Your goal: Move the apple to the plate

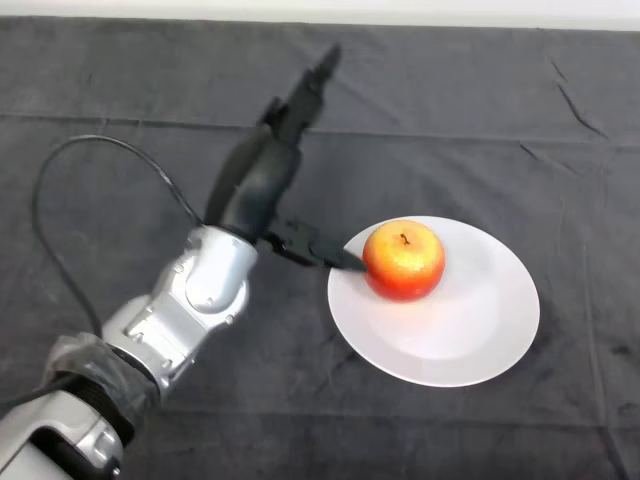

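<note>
Apple (404,260) sits upright on the white plate (470,340), toward its ten o'clock rim, on the dark tabletop (560,130). Left hand (262,180) is spread: fingers (308,90) straight toward twelve o'clock, thumb (318,250) at the apple's nine o'clock side. Placement looks finished; next, the hand withdraws without nudging the fruit.

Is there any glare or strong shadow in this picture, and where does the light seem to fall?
In the head view, the apple carries small bright highlights on its upper skin; the white plate is evenly lit, with only a soft shadow under the apple; the left hand shows a dull sheen; the dark cloth gives no glare, only faint creases.
</note>
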